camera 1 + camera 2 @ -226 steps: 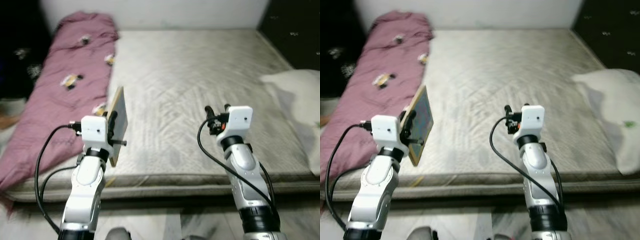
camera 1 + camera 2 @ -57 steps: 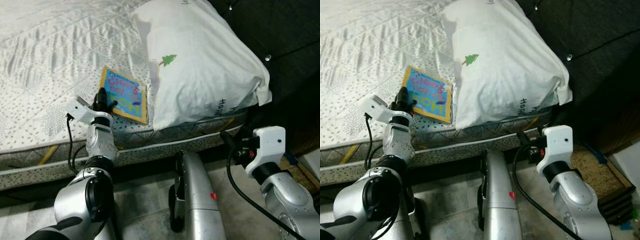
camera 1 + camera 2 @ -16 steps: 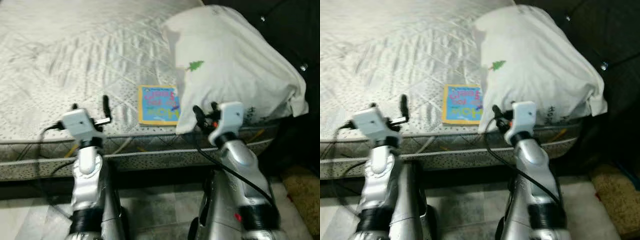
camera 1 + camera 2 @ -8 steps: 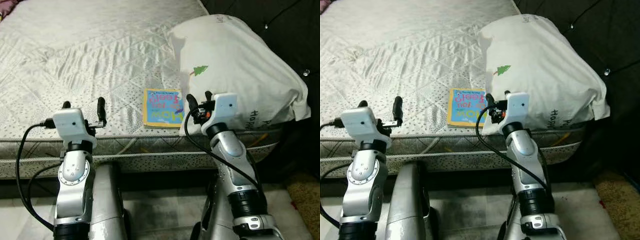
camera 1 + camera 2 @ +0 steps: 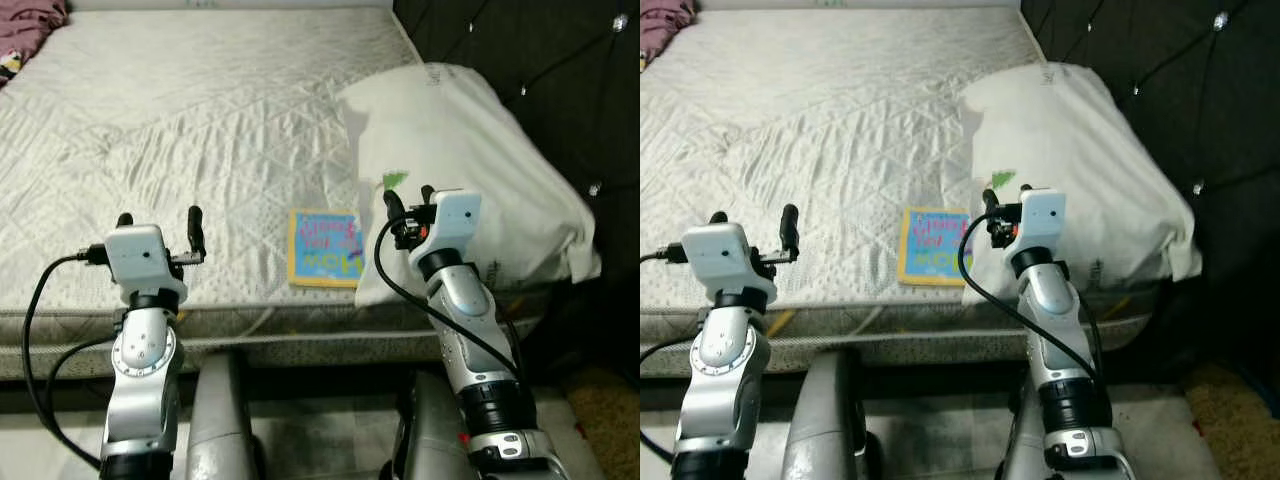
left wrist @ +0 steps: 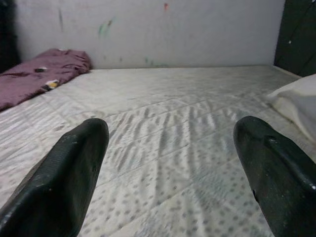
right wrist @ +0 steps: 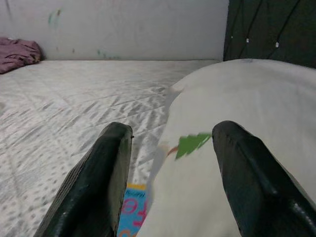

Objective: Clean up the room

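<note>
While we stand at the mattress (image 5: 200, 120) edge, we count one book (image 5: 325, 247) lying flat beside one pillow (image 5: 480, 190). Our two grippers, left (image 5: 157, 222) and right (image 5: 408, 201), hover spread and empty above the near edge, one blanket (image 6: 39, 74) far off.

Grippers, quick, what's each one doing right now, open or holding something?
Left gripper: open, empty, above the mattress edge.
Right gripper: open, empty, by the pillow.
</note>
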